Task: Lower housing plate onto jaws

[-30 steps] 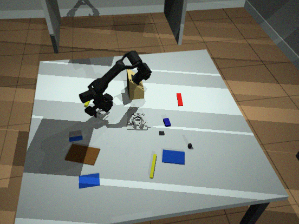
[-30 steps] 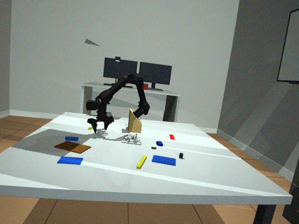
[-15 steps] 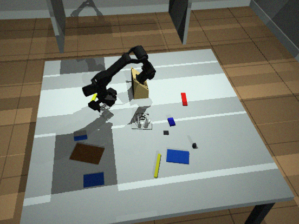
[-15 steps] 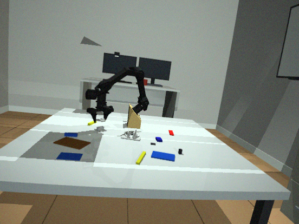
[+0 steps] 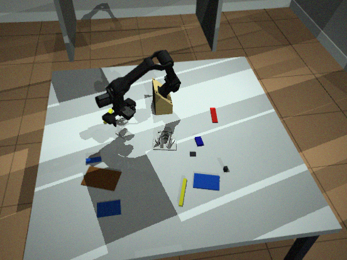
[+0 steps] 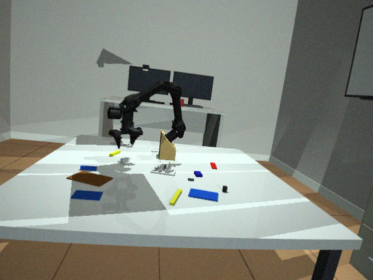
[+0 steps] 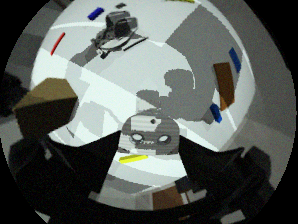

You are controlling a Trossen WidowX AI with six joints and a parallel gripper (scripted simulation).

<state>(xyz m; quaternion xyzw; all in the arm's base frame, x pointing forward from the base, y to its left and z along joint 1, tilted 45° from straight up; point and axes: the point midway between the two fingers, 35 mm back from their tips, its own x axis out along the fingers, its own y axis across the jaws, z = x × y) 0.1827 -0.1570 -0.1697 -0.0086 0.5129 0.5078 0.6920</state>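
The housing plate (image 5: 122, 120) (image 6: 127, 145) (image 7: 168, 125) is a small light-grey plate with two round holes and a smaller dark one. My gripper (image 5: 121, 122) (image 6: 126, 145) (image 7: 149, 135) is shut on it, with a fingertip at each side edge. It hangs above the table, with its shadow below. The jaw assembly (image 5: 165, 142) (image 6: 164, 168) (image 7: 116, 34) sits on a flat light base, to the right of the held plate and nearer the front in the top and exterior views. The two jaws are there, but their stubs and pins are too small to make out.
A tan wedge block (image 5: 163, 107) (image 6: 167, 152) (image 7: 47, 107) stands behind the jaw assembly, by the arm's base. A yellow bar (image 6: 115, 153) (image 7: 133, 159) lies near my gripper. A brown slab (image 5: 102, 178) and blue blocks lie front left; a red block (image 5: 214, 115) lies right.
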